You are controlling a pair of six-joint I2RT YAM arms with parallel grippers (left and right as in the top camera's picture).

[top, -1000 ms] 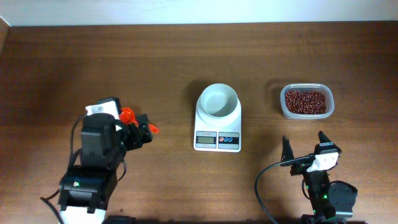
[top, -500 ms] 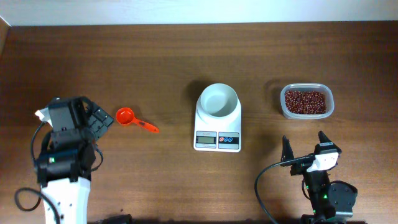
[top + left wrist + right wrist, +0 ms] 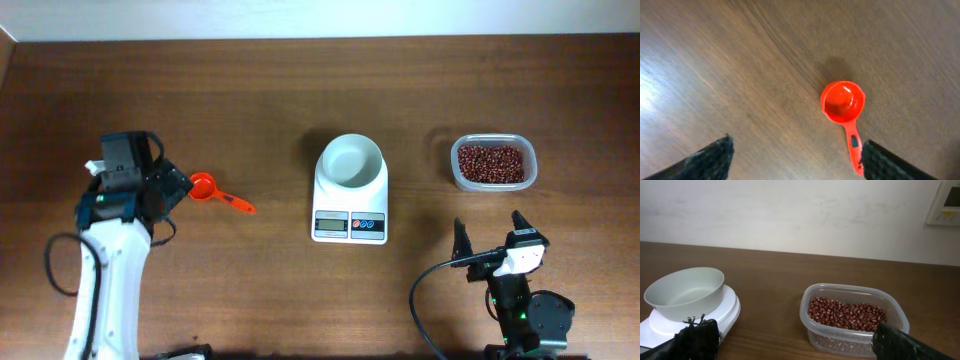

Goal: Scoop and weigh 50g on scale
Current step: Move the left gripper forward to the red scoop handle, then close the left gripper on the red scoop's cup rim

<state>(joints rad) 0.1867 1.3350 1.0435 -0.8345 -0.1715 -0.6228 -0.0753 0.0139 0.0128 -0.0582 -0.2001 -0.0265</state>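
The white scale [image 3: 349,218] stands mid-table with its round white bowl [image 3: 351,162] empty on top. The red-brown beans [image 3: 490,162] fill a clear tub to the scale's right. An orange scoop [image 3: 203,186] lies flat on the table to the scale's left, with its handle pointing toward the scale. My left gripper [image 3: 176,191] hovers open just left of the scoop. In the left wrist view the scoop [image 3: 842,101] lies ahead of the left gripper [image 3: 796,150], its handle end beside the right finger. My right gripper [image 3: 490,240] is open near the front edge, holding nothing, facing the beans [image 3: 847,315] and the bowl [image 3: 685,292].
The clear rectangular tub [image 3: 812,325] sits to the right of the scale [image 3: 727,311]. A pale wall runs behind the table's far edge. Black cable loops trail from both arm bases near the front edge.
The left arm swung away to the left of the scoop, then came back toward it. Its jaws have narrowed a little. The scoop and the right arm have not moved.
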